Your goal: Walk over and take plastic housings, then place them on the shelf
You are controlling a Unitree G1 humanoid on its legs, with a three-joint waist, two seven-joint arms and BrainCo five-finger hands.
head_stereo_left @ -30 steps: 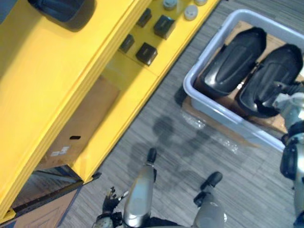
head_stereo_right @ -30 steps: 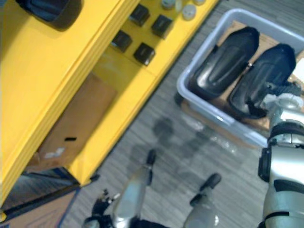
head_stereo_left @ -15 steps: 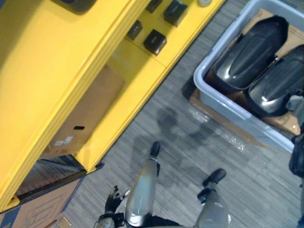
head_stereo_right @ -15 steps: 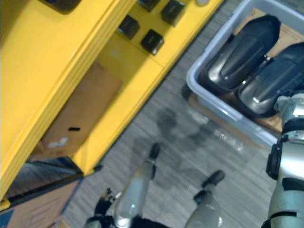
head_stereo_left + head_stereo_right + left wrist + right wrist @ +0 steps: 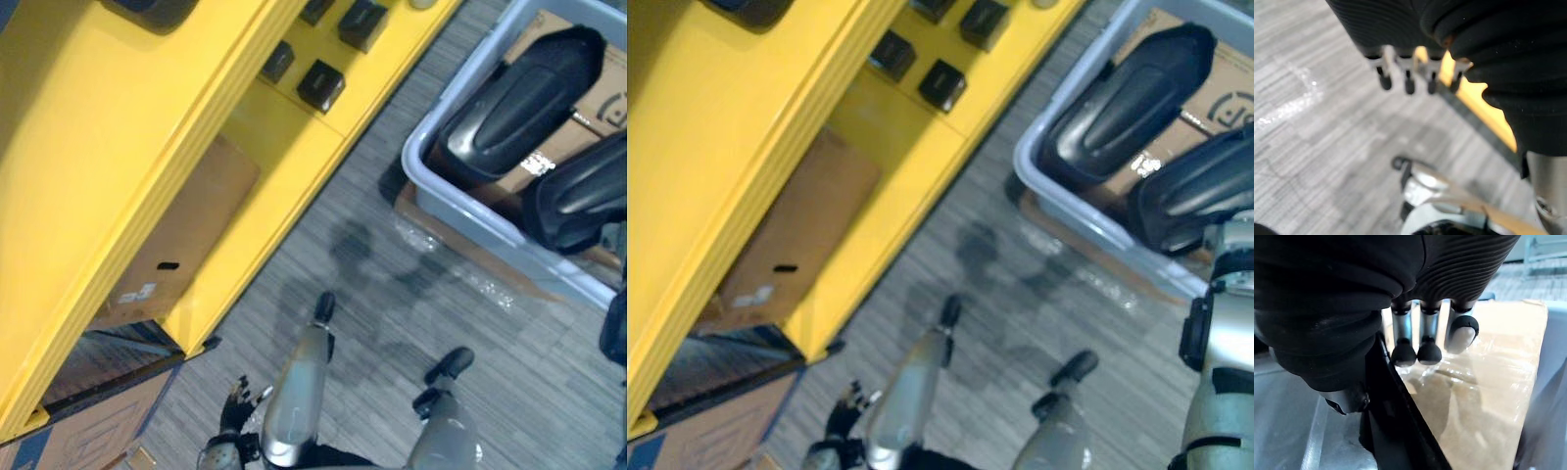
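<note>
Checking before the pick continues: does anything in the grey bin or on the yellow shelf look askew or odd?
The nearer housing is tilted, one end raised off the cardboard in the grey bin, by the right hand gripping its edge; the far housing lies flat. Nothing else stands out.

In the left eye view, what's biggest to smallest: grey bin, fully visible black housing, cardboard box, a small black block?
1. Grey plastic bin.
2. Brown cardboard box and long black plastic housing look alike.
3. Small black block on yellow shelf.
</note>
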